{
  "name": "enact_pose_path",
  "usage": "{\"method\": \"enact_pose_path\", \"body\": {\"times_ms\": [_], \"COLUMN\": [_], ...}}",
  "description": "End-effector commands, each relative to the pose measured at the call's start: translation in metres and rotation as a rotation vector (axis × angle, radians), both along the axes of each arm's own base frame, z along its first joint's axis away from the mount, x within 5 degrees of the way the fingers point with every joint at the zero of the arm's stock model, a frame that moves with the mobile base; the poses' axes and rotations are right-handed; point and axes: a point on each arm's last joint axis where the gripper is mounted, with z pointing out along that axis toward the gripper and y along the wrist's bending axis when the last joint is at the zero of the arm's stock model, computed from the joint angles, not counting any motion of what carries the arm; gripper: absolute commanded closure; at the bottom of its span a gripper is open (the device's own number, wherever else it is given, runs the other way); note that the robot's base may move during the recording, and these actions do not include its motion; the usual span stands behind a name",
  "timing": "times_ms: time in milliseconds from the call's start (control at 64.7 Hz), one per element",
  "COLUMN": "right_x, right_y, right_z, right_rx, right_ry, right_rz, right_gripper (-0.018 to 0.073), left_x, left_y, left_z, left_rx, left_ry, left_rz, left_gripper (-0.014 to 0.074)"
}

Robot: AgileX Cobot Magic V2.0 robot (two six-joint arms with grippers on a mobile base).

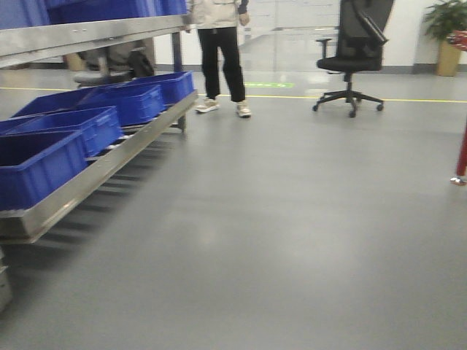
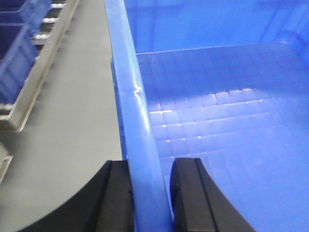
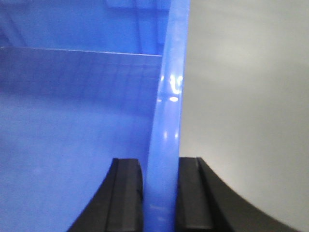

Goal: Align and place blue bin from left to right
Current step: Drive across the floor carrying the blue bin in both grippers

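Two-sided grip on glossy blue plastic bin (image 2: 217, 121) — black left gripper (image 2: 151, 193) clamped on one rim, black right gripper (image 3: 160, 193) clamped on the opposite rim.

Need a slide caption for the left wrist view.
Left gripper shut on the rim of the blue bin; rack at far left.

1. The bin (image 2: 217, 121) is showing bright blue, its inside smooth and plain.
2. The left gripper (image 2: 150, 166) and right gripper (image 3: 161, 164) are showing black.
3. The floor (image 1: 292, 240) is showing grey, a yellow line (image 1: 423, 99) crossing it.
4. A person (image 1: 219, 51) is wearing black trousers.
5. The chair (image 1: 354, 44) is showing black.
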Motion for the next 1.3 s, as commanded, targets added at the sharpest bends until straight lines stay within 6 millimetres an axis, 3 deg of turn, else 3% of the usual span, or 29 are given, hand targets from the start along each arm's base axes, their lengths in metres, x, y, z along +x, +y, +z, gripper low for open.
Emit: {"method": "enact_pose_path", "body": {"times_ms": [0,1282], "right_x": [-0.0050,-0.0050], "right_y": [-0.0016,-0.0016], "right_z": [0.0260,0.0260], "right_rx": [0.011,0.011], "right_ry": [-0.196,-0.196], "right_rz": [0.038,0.038], "right_gripper": [0.0629,0.0629], "left_x": [-0.0077,-0.0077], "left_y": [-0.0033,-0.0033], "left_z": [0.0207,0.0207], "left_rx": [-0.024,-0.024], "left_ry": [-0.136,-0.136], "left_rz": [-0.031,-0.031], "left_gripper": [0.0613,0.0613]}}
